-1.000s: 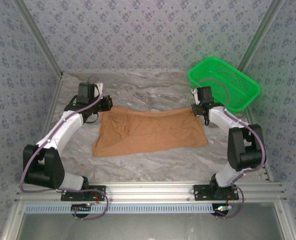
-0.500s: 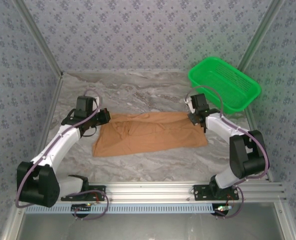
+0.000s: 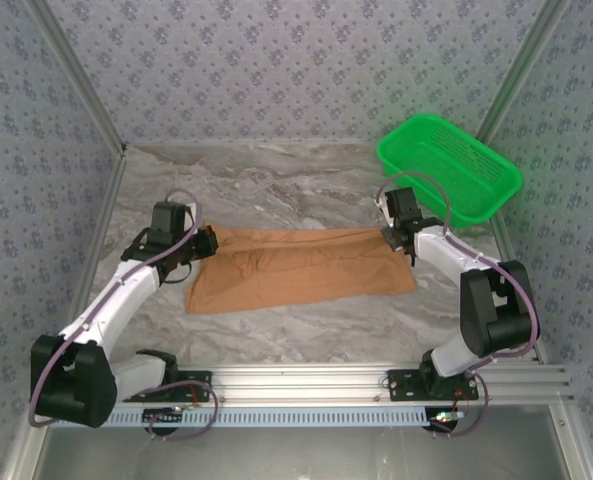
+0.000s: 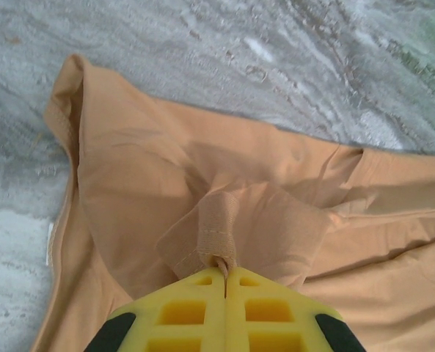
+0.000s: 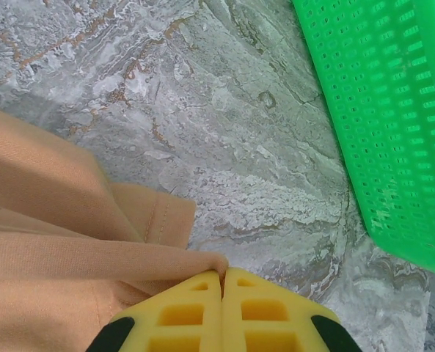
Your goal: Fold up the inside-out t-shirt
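From above I see the shirt [image 3: 301, 265] lying spread on the middle of the marble table [image 3: 276, 180]. It is flat and wrinkled, and its long side runs left to right. Its near-left corner reaches closest to the arm bases. My left gripper [image 3: 206, 243] sits at the shirt's far-left corner and my right gripper [image 3: 398, 238] at its far-right corner, so the 2 arms bracket the far edge, both low over the cloth. On the left wrist camera the yellow jaws are pressed together on a small tab of cloth, which rises from the shirt into the tips with a stitched hem showing along it. Around that pinch the cloth lies in broad soft folds, and a rounded edge of the shirt curls at the upper left against bare table. On the right wrist camera the yellow jaws are likewise pressed together, and the shirt's edge runs straight into the line where they meet, so they pinch it there. Just beyond those tips a hemmed flap lies flat on the table. The green basket [image 3: 451, 165] stands at the table's far-right corner, near the right gripper and apart from the shirt.
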Motion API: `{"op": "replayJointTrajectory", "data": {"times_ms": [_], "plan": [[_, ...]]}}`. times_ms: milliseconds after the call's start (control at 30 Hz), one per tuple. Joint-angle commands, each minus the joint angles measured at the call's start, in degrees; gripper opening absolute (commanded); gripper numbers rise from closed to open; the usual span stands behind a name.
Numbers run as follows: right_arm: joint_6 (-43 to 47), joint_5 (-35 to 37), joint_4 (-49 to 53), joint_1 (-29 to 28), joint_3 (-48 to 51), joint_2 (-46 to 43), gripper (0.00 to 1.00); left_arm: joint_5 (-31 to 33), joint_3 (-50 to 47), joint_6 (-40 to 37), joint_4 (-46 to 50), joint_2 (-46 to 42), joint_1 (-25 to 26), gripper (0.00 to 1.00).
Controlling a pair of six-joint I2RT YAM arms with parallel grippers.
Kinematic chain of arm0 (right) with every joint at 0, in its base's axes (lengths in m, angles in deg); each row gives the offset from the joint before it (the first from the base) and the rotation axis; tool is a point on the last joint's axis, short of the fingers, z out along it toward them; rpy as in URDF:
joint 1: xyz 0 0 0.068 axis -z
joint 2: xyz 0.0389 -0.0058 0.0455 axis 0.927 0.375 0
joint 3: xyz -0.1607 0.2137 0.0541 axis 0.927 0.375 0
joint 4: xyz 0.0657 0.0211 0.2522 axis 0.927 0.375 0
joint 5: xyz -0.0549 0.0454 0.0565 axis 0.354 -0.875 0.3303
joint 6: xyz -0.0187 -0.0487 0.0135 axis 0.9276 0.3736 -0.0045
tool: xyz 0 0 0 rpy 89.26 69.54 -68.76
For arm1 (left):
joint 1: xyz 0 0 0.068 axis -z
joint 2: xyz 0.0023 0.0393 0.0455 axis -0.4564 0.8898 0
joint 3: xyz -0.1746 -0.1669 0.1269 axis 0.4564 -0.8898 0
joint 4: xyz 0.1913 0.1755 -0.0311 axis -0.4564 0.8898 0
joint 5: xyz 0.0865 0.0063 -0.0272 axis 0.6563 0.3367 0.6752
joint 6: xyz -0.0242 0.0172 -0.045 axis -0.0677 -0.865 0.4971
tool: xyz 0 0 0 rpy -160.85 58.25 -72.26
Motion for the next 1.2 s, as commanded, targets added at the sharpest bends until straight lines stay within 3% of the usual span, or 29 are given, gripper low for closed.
{"op": "replayJointTrajectory", "data": {"times_ms": [0,233,433,667,800,1000,1167], "plan": [[-1.7,1.4,1.0,0.2,0.6,1.3,0.07,-1.4,-2.5,1.0,0.4,-1.8,0.6,0.0],[-2.2,4.1,2.1,-0.2,0.4,4.4,0.1,-1.6,-7.7,3.1,-0.6,-1.8,2.3,0.0],[-6.4,5.1,4.9,-1.5,0.9,3.9,0.22,-1.7,-9.9,3.0,-0.1,-2.1,2.9,0.0],[-16.7,-6.1,10.6,-4.3,1.7,-5.4,0.37,-2.9,-12.9,4.7,-1.6,-2.6,3.2,0.0],[-19.6,-9.2,9.9,-5.0,-0.3,-5.0,0.41,-3.2,-13.1,4.5,-2.2,-1.7,3.4,0.01],[-21.2,-9.8,11.1,-5.1,-4.1,-0.6,0.41,-4.7,-13.4,4.8,-0.8,-1.3,3.7,0.1],[-20.0,-19.8,8.1,-10.6,-6.2,-0.3,0.43,-4.4,-14.8,6.9,2.3,-3.9,3.8,0.29]]}}
